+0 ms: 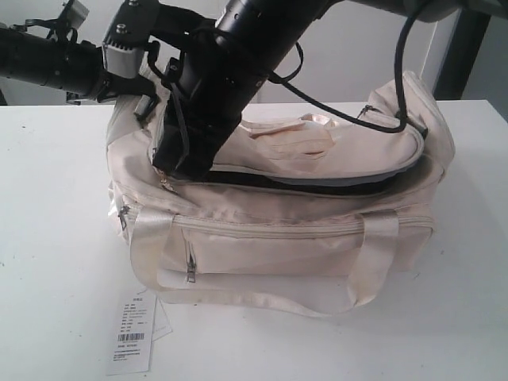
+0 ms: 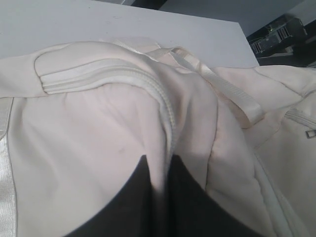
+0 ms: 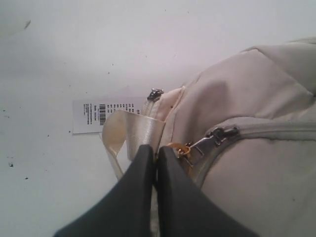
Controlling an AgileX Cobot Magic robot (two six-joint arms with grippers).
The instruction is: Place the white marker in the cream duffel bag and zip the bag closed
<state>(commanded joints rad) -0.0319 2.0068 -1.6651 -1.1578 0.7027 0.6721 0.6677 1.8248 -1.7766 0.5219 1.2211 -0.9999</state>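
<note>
The cream duffel bag (image 1: 278, 238) lies on the white table (image 1: 48, 238). Its curved top flap (image 1: 333, 151) stands ajar toward the right end, with a dark gap (image 1: 357, 186) under it. My left gripper (image 2: 158, 160) is shut on a fold of the bag's fabric (image 2: 98, 123) at its left end (image 1: 145, 101). My right gripper (image 3: 157, 150) reaches across to the bag's left part (image 1: 176, 165), shut at the gold zipper charm (image 3: 180, 148), which runs in at its tips. The grey zipper slider (image 3: 217, 134) sits just beyond. The white marker is out of view.
A white paper barcode tag (image 1: 131, 341) lies on the table in front of the bag's left corner. A shiny strap handle (image 3: 131, 131) loops beside my right fingers. A black cable (image 1: 397, 79) from the right arm drapes over the flap.
</note>
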